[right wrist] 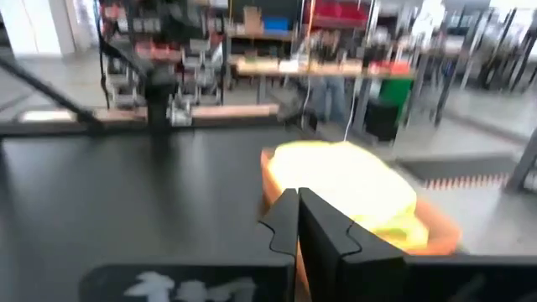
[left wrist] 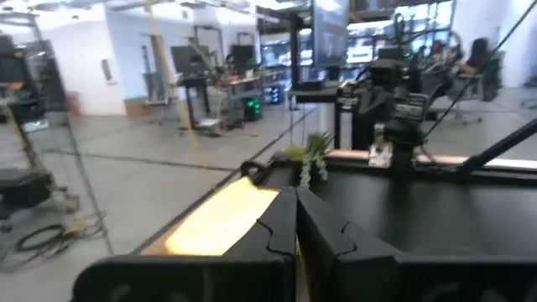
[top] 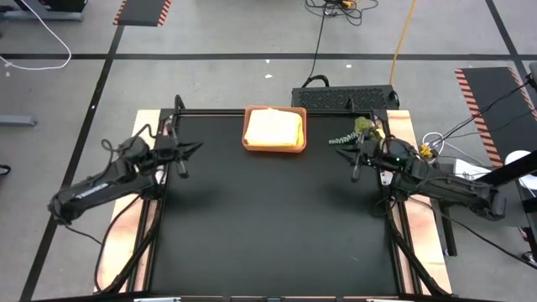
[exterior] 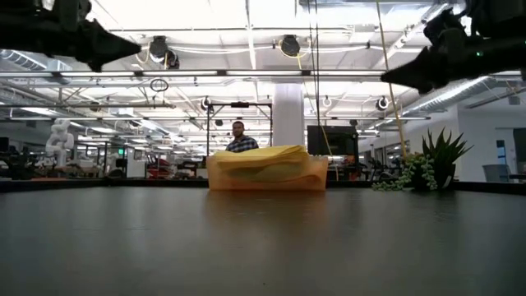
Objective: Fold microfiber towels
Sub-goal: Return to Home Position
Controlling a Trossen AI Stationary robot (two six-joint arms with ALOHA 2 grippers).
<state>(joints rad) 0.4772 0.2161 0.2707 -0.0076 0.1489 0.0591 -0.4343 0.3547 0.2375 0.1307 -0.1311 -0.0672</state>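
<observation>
A black table (top: 268, 235) spans the space between two arms. Beyond and between the gripper tips, an orange bin (top: 247, 143) holds the folded towels (top: 274, 127), yellow on top, likely stowed as finished. The left gripper (top: 196, 148) and right gripper (top: 340, 149) hover at opposite edges, fingers together and empty, seemingly parked.

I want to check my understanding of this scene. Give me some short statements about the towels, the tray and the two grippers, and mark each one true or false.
1. A folded yellow towel lies on top in the orange tray. True.
2. The left gripper holds a towel. False: its fingers are shut on nothing.
3. The right gripper has its fingers wide open. False: they are shut together, as the right wrist view shows.
4. The plant sprig stands near the right gripper, to the tray's right. True.
5. A towel lies spread on the black table. False: towels show only in the tray.
</observation>
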